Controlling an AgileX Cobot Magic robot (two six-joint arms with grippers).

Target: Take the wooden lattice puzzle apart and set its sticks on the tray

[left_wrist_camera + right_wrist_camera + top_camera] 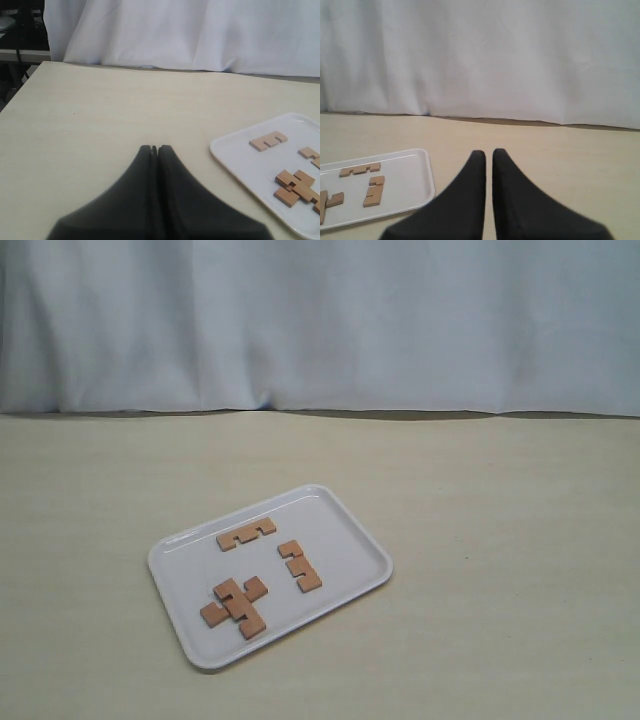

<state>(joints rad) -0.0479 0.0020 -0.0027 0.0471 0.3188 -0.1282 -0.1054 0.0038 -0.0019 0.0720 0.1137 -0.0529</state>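
Observation:
The white tray [345, 532] lies on the table and holds all the light-brown sticks. One stick [246, 533] lies alone at the tray's far side. A second stick [299, 565] lies alone towards its right. Two more sticks [235, 606] lie crossed on each other at the near left; no whole lattice puzzle shows. Neither gripper appears in the exterior view. My left gripper [154, 147] is shut and empty over bare table, with the tray [240, 156] off to one side. My right gripper [489, 152] is shut with a thin slit and holds nothing, beside the tray [407, 175].
A white cloth backdrop [320, 320] hangs along the table's far edge. The beige tabletop [500, 540] stretches all round the tray. In the left wrist view the table's edge [20, 87] and dark equipment [20, 30] show beyond it.

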